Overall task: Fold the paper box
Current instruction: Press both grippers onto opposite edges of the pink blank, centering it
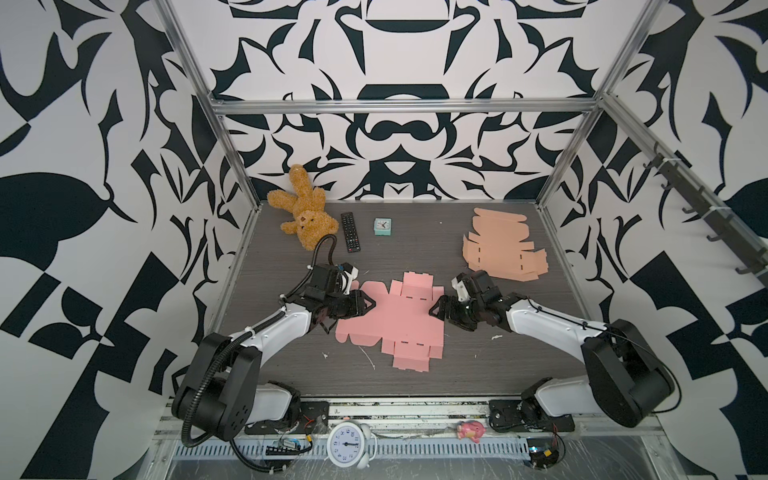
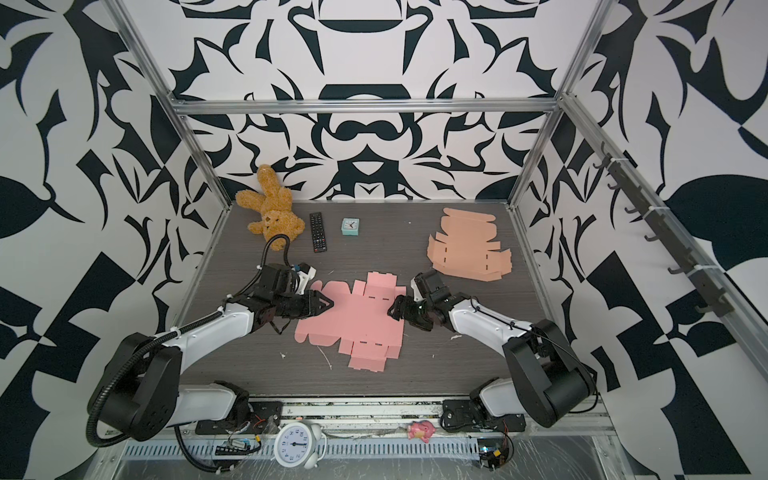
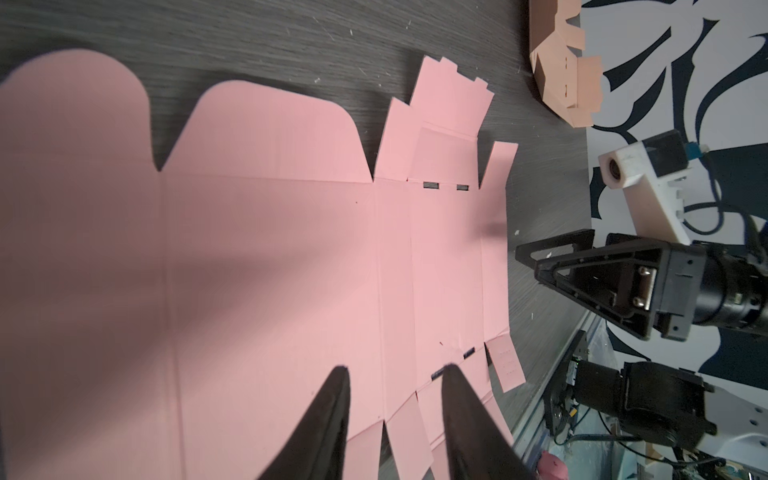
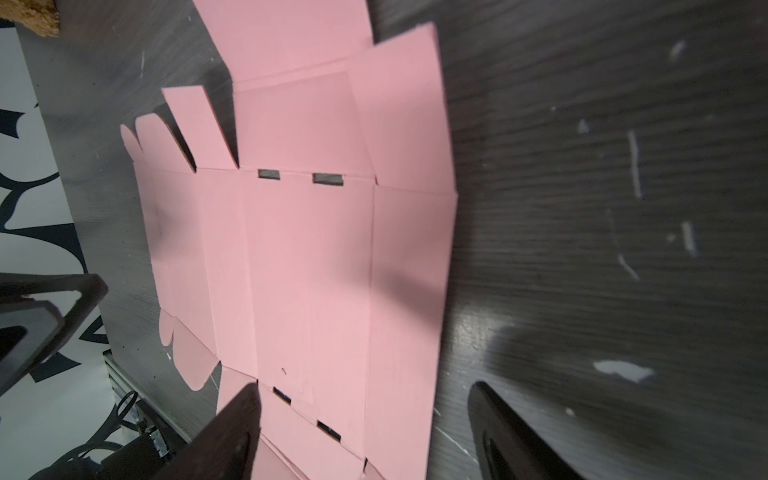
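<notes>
The flat pink die-cut cardboard box sheet [image 1: 390, 320] is lying unfolded mid dark wood-grain table [image 1: 478, 365], with the left gripper [image 1: 370, 304] sitting over its left side, jaws narrowly parted, and the right gripper [image 1: 436, 309] gaping wide at its right edge, both empty.

Bare dark table [image 1: 490, 374] lies in front of the flat pink paper sheet [image 1: 395, 320]. Behind it sit a fluffy brown teddy bear [image 1: 305, 216], black remote [image 1: 350, 232], small green clock [image 1: 382, 227] and tan cardboard [image 1: 503, 245].
</notes>
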Available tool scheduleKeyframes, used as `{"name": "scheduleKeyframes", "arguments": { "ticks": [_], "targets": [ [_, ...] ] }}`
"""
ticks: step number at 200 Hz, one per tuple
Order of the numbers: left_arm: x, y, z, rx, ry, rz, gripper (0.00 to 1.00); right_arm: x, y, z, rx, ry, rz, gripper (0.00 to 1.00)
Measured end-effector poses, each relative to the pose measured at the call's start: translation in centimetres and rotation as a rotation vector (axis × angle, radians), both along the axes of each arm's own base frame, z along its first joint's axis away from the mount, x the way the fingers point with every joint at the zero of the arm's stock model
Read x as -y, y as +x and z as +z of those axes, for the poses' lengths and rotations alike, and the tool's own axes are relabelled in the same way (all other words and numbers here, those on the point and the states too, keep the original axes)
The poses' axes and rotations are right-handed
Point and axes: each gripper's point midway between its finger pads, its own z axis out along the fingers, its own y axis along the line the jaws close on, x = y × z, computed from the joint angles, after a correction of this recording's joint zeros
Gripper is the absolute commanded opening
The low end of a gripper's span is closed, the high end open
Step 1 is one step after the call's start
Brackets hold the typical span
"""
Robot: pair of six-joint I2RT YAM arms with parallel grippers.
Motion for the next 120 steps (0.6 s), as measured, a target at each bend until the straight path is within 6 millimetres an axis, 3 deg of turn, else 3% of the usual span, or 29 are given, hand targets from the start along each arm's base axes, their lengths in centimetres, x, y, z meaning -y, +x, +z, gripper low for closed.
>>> {"name": "scheduleKeyframes", "arguments": {
  "ticks": [70,120],
  "targets": [
    [0.4,-0.5,-1.8,-0.037,0.039,-0.014,0.37,-1.0,0.1,-1.0,0.014,0.025,0.008,0.76],
    [0.8,-0.9,-2.7,-0.054,0.060,-0.028,0.36,-1.6,0.7,-1.2,0.026,0.053,0.001,0.64]
  ]
}}
